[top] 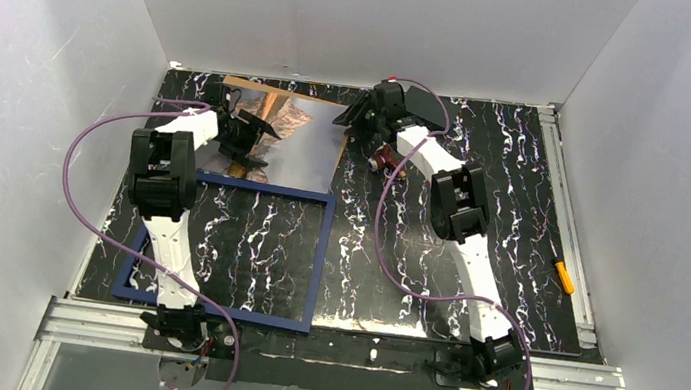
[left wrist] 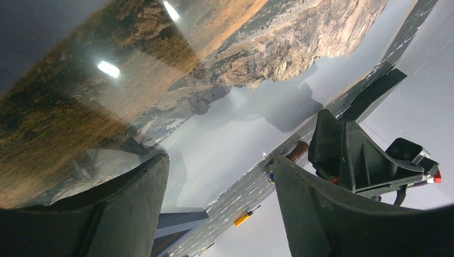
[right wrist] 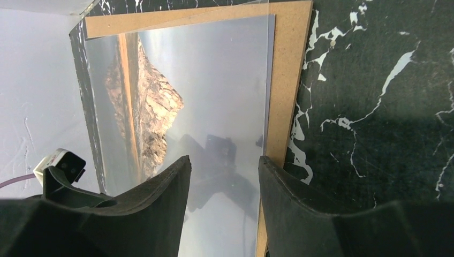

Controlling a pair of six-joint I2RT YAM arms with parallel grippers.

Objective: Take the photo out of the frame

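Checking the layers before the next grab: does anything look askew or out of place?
Yes. The glossy face of the photo sits shifted on its brown backing board, leaving bare board along two edges. The frame lies empty, nearer the arm bases.

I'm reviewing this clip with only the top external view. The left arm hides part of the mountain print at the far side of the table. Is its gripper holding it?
Observer: No. The left gripper hangs open over the glossy rectangular mountain photo, with nothing between its jaws.
Operator: And the right gripper?
Observer: The right gripper is open too, poised above the photo's edge and gripping nothing.
Operator: Anything under the print?
Observer: A plain brown backing board, showing as a strip beyond two of its edges.
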